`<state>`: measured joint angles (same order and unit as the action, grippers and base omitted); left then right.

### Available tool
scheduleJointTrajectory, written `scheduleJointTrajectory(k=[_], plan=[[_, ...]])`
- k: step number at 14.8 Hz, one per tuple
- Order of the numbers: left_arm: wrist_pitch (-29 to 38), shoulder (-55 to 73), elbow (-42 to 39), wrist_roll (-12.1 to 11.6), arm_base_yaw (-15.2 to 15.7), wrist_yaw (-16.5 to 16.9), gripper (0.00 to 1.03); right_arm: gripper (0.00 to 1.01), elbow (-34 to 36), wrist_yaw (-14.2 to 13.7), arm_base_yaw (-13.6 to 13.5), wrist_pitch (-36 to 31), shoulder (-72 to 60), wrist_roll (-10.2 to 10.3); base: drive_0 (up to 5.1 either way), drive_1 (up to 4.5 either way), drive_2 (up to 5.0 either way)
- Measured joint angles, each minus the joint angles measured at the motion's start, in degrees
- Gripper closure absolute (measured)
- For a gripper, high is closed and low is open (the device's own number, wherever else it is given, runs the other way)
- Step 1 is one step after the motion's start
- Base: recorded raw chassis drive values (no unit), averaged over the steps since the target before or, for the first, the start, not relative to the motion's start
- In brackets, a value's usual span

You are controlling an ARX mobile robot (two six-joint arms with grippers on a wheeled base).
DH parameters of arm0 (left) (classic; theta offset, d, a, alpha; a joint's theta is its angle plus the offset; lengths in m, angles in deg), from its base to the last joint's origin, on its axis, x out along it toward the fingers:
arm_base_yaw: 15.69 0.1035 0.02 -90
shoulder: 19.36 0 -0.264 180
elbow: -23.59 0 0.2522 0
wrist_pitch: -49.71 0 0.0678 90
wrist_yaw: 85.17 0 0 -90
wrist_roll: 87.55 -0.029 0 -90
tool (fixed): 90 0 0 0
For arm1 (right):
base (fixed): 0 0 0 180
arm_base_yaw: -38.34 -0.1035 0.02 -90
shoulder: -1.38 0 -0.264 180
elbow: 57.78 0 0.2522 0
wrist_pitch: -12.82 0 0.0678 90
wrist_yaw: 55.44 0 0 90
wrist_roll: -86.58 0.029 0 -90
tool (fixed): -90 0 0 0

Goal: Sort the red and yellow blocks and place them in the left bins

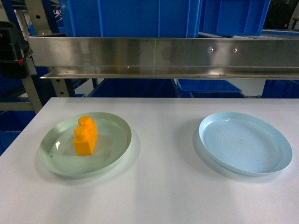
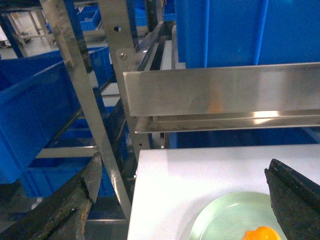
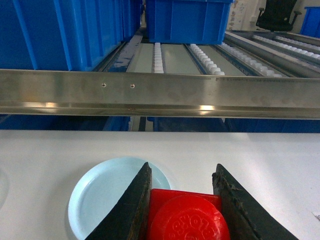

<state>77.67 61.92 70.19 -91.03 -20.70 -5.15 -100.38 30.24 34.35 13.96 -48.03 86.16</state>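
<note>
A yellow-orange block (image 1: 85, 136) stands in the pale green plate (image 1: 112, 154) on the table's left; its top shows at the bottom edge of the left wrist view (image 2: 260, 233) above the same plate (image 2: 225, 220). My left gripper (image 2: 185, 200) is open, its fingers wide apart over the table's left edge, with nothing between them. My right gripper (image 3: 182, 200) is shut on a red block (image 3: 187, 217), held above the table near the light blue plate (image 3: 100, 200). That plate (image 1: 245, 142) lies empty on the right. Only part of my left gripper shows in the head view.
A steel shelf rail (image 1: 163, 58) runs across behind the table, with blue bins (image 1: 131, 18) on the rack above it. A metal rack post (image 2: 90, 100) and more blue bins (image 2: 30, 115) stand left of the table's edge.
</note>
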Motion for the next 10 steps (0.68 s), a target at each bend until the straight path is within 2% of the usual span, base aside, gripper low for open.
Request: scheduleJointTrajectory(k=[1, 3, 5, 8, 10], plan=[[-13.11, 4.35, 9.92, 3.45, -2.91, -3.87, 0.05, 0.72, 0.0, 0.02, 0.0, 0.0, 0.0, 0.02, 0.0, 0.0, 0.0], [-22.1, 10.32, 17.03, 6.29, -6.45, -8.66, 0.05, 0.72, 0.0, 0.0, 0.0, 0.02, 0.0, 0.02, 0.0, 0.0, 0.0], [-27.41, 14.8, 20.24, 8.31, -9.66, -13.2, 0.05, 0.72, 0.0, 0.02, 0.0, -0.02, 0.0, 0.02, 0.0, 0.0, 0.0], [-35.43, 19.67, 22.27, 12.61, -11.56, -13.31, 0.05, 0.72, 0.0, 0.02, 0.0, -0.02, 0.0, 0.02, 0.0, 0.0, 0.0], [-37.86, 21.77, 23.34, 14.86, -11.65, -12.68, 0.05, 0.72, 0.0, 0.02, 0.0, 0.0, 0.0, 0.02, 0.0, 0.0, 0.0]])
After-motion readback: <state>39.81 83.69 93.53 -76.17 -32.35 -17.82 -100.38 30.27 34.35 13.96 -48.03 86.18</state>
